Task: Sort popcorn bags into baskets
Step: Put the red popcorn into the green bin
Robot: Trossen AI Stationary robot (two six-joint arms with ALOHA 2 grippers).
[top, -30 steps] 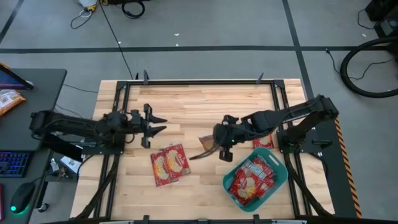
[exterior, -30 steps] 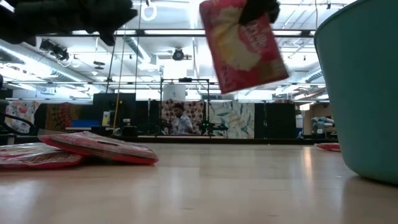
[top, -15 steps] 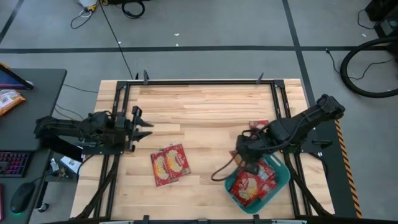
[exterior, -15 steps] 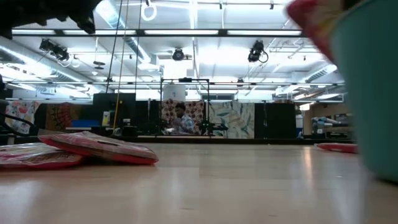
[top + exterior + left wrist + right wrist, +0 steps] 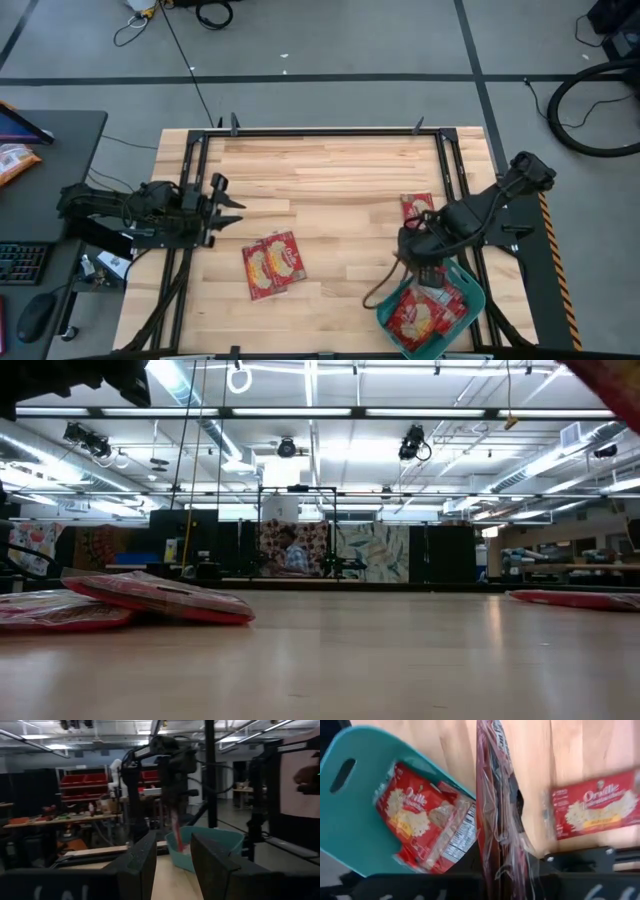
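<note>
Toward five o'clock on the wooden table [image 5: 330,190], the right gripper [image 5: 412,247] hangs over the far rim of the teal basket [image 5: 470,298], its fingers clamped on a popcorn bag [image 5: 495,820] that dangles edge-on between them. From above, that bag is mostly hidden beneath the gripper, and a thin dark cable trails off toward seven o'clock from the gripper, beside the basket's left corner. Inside the basket lie several more red packets [image 5: 418,315], piled on one another; the right wrist view shows one face-up [image 5: 412,810] with another lying partly over it, its white label side turned up. Just beyond the basket, at twelve o'clock from it, a single packet [image 5: 417,206] lies flat on the wood near the table's right rail. Well apart from all this, around seven o'clock of the table's middle, two packets [image 5: 272,263] lie side by side and overlapping slightly; the low view shows them as a flat red heap [image 5: 150,598] at its left. At nine o'clock, over the table's left edge, the left gripper [image 5: 222,195] waits with its fingers [image 5: 145,862] spread apart and nothing between them. Its wrist camera looks across the table at the right arm [image 5: 170,775], the hanging bag and the teal basket [image 5: 210,842].
</note>
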